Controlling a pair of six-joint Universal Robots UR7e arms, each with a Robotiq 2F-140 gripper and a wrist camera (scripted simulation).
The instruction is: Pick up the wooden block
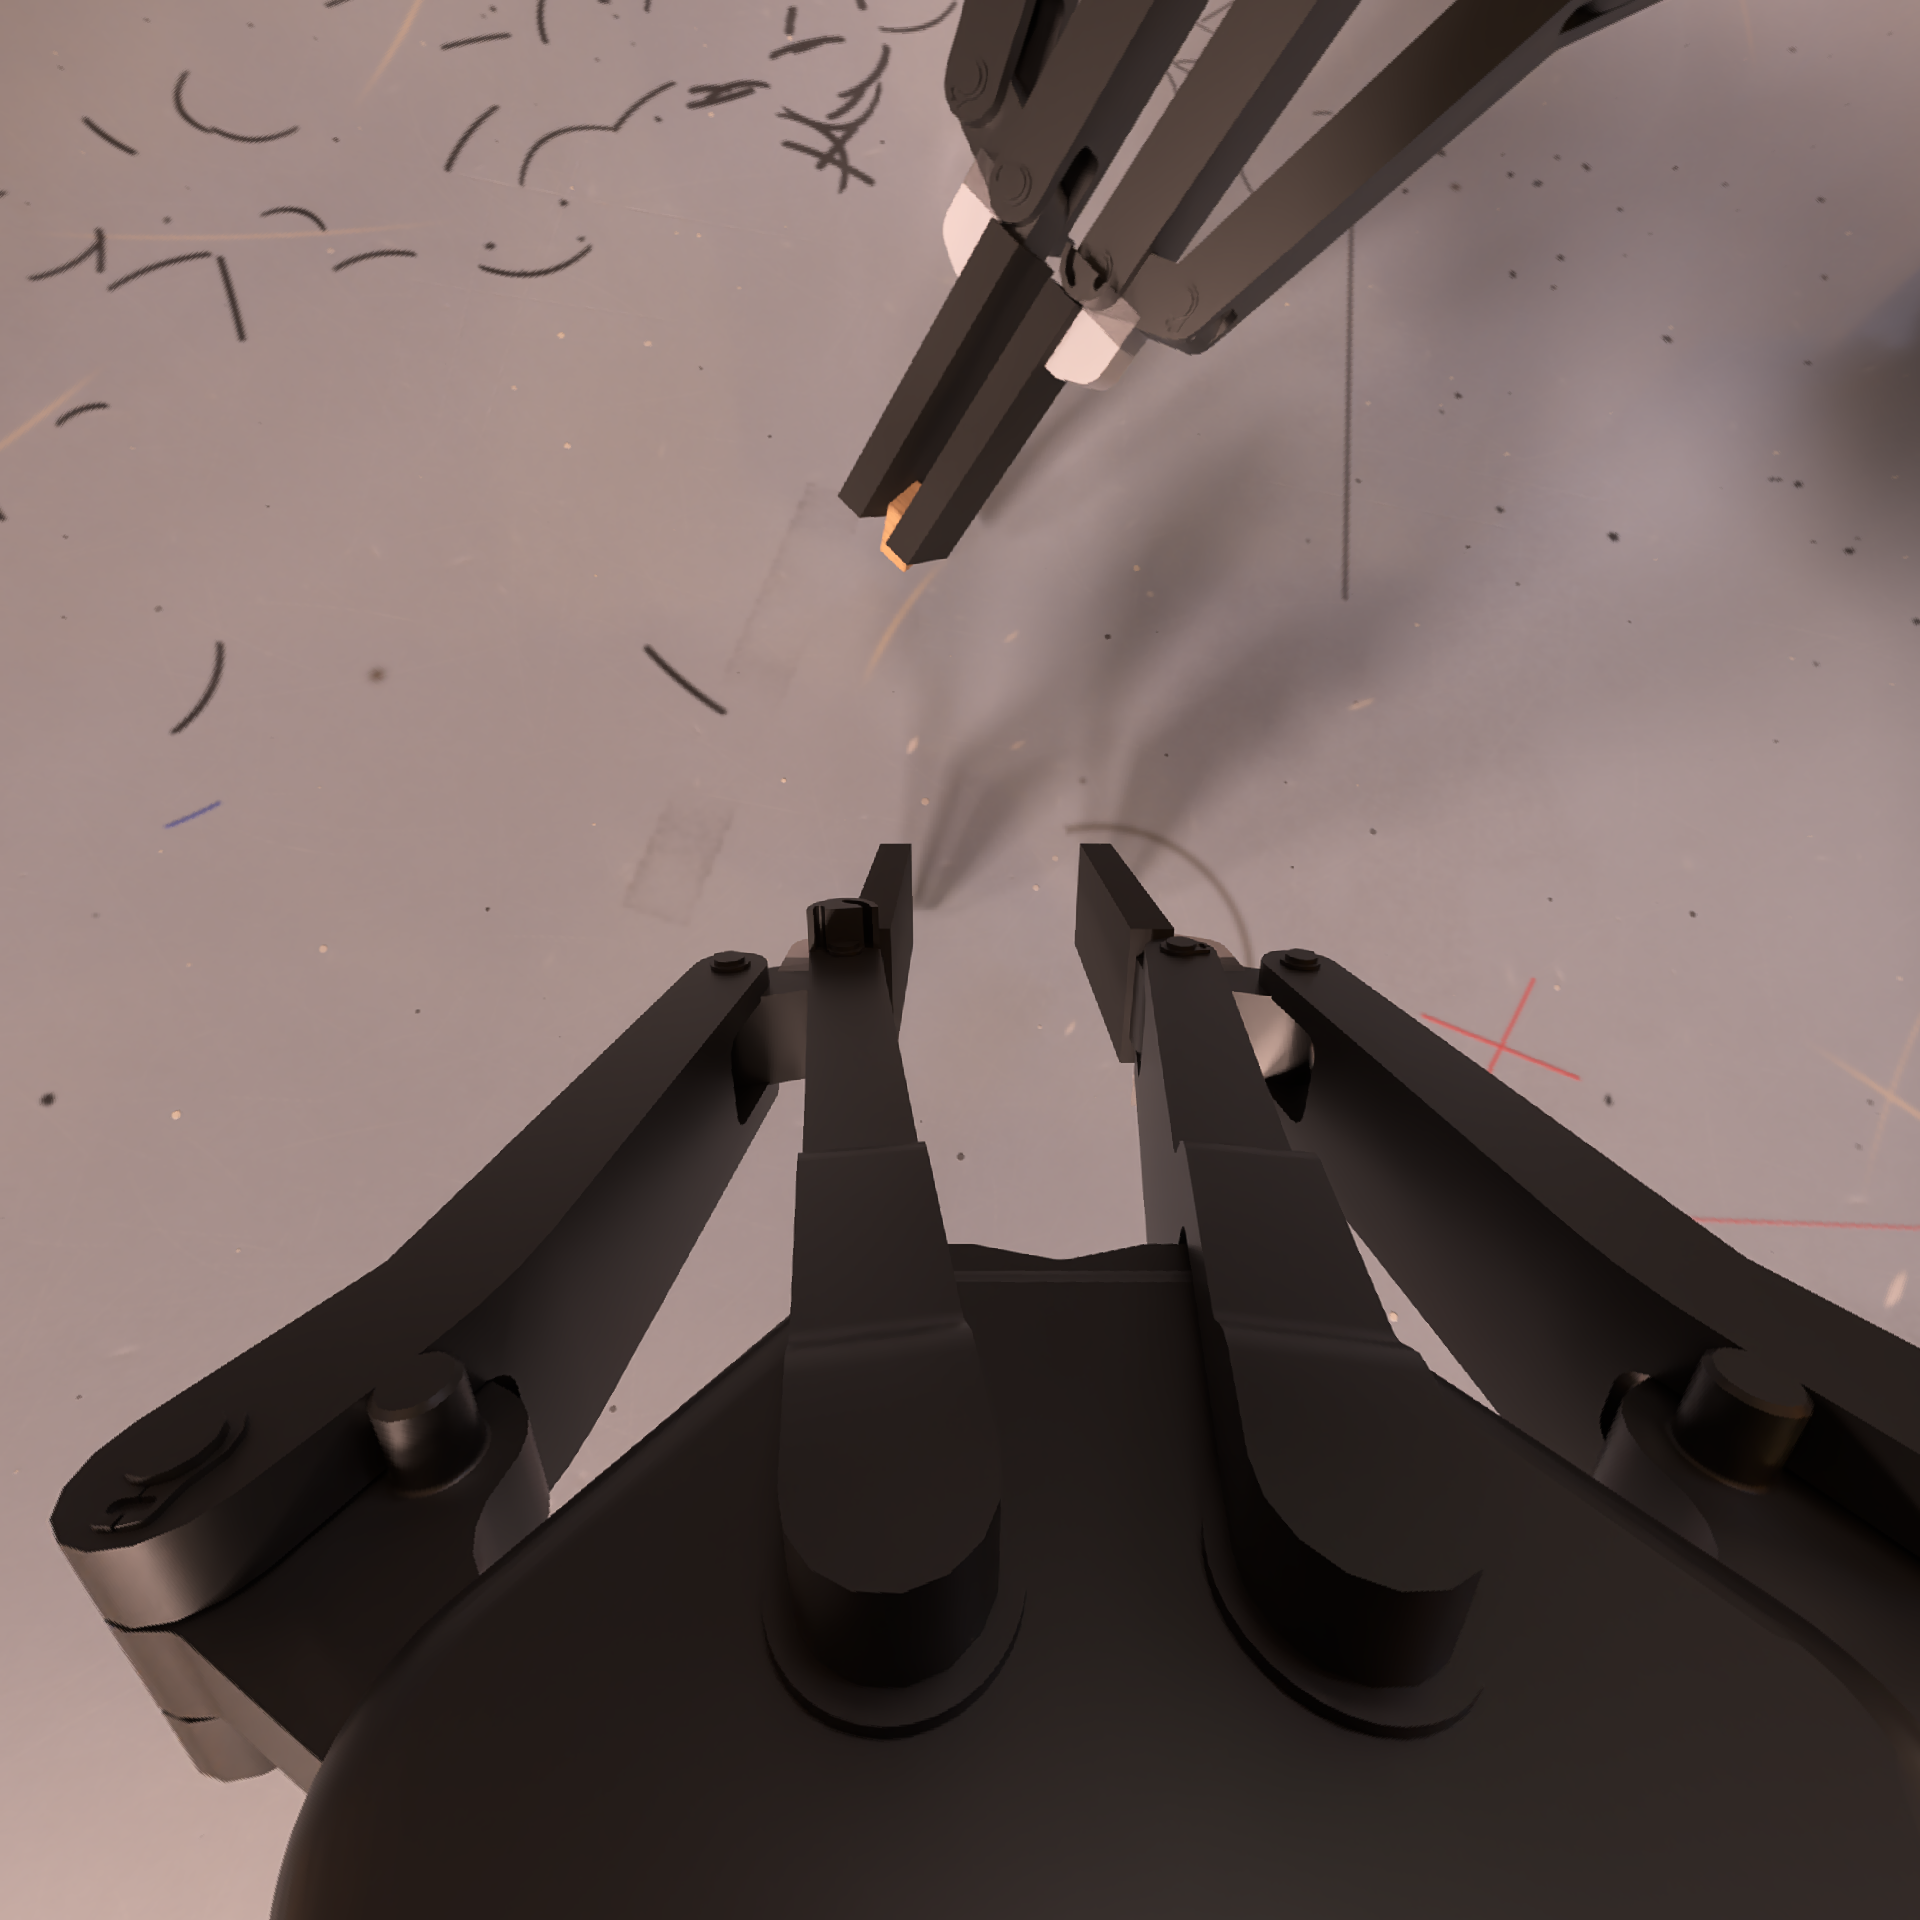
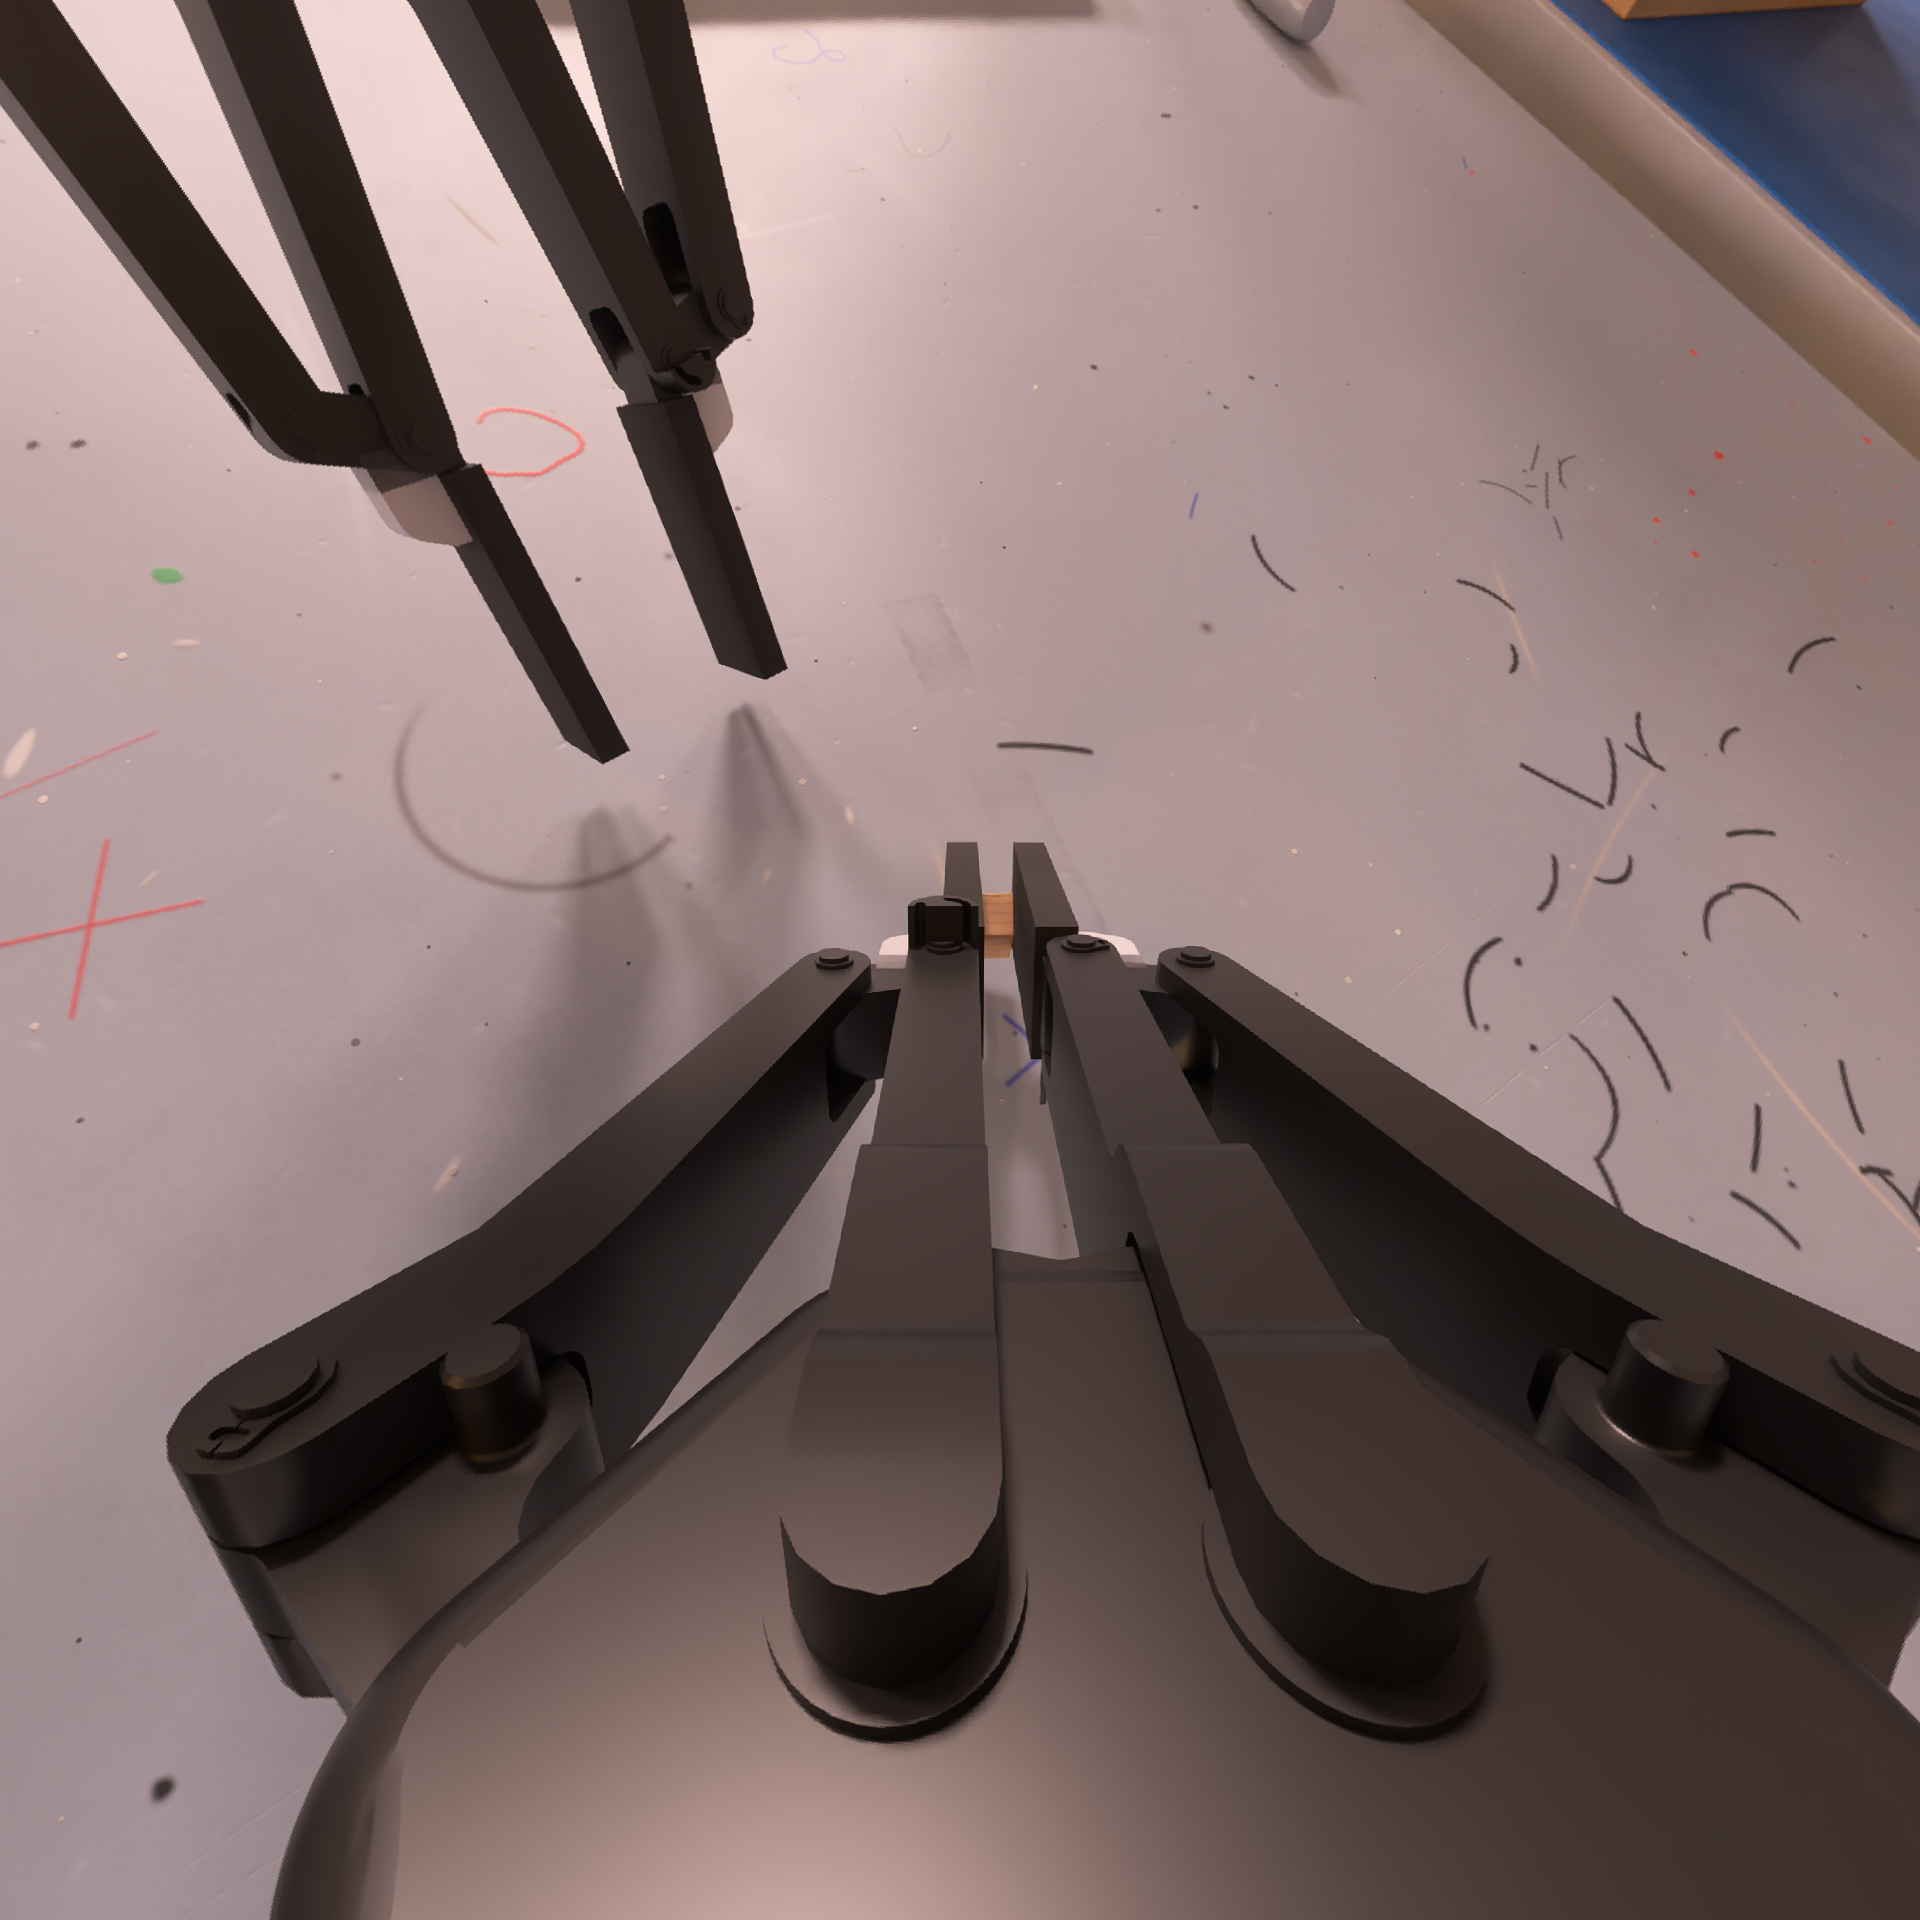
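Observation:
The wooden block [image 2: 997,923] is a small tan piece clamped between the fingers of my right gripper [image 2: 995,868], held above the table. In the left wrist view the same right gripper [image 1: 906,532] comes down from the upper right, with the block [image 1: 896,532] showing as an orange sliver at its tips. My left gripper [image 1: 995,871] is open and empty, hanging above the table just short of the right gripper. In the right wrist view the left gripper [image 2: 681,701] hangs at the upper left, fingers apart.
The grey tabletop [image 1: 416,935] is covered in pen marks and scratches. In the right wrist view the table edge [image 2: 1704,197] runs along the upper right, with a blue floor beyond. A small grey cylinder [image 2: 1288,16] lies at the far top.

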